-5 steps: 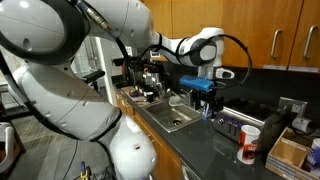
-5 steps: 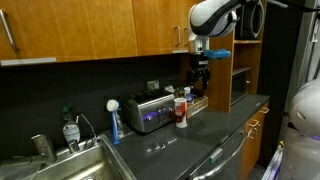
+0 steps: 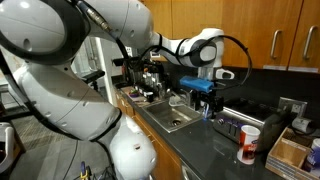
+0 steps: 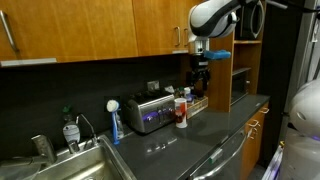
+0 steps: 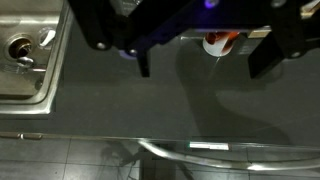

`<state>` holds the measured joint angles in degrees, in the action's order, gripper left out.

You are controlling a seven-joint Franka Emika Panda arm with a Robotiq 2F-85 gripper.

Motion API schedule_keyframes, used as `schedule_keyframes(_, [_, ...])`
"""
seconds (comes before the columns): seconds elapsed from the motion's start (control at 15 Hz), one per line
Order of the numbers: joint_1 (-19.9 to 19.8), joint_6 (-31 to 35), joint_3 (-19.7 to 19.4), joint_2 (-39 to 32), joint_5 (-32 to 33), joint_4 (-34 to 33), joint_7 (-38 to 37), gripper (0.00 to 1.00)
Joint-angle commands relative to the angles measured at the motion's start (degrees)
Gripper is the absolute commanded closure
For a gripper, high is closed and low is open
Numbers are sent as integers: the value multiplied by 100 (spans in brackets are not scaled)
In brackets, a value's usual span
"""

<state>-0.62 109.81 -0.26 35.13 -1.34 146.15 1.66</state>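
Observation:
My gripper (image 3: 207, 98) hangs open and empty in the air above the dark countertop (image 3: 205, 150); it also shows in an exterior view (image 4: 200, 76). In the wrist view the gripper (image 5: 202, 66) has its two dark fingers (image 5: 143, 62) spread wide, with nothing between them. A red and white cup (image 5: 218, 42) stands on the counter beyond the fingers. The cup shows in both exterior views (image 3: 249, 143) (image 4: 181, 110), next to a silver toaster (image 4: 150, 112).
A steel sink (image 3: 172, 117) (image 5: 25, 60) is set in the counter. A blue dish brush (image 4: 114, 122) and a soap bottle (image 4: 70, 130) stand by it. A wooden shelf unit (image 4: 240, 85) stands at the counter's end, under wooden cabinets (image 4: 90, 30).

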Motion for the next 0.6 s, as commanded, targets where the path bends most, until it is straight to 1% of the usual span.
schedule_keyframes(0.0, [21,-12,-20,-2,13,-16,-9,0])
schedule_keyframes(0.53, [33,-24,22,-46,17,52,-17,0])
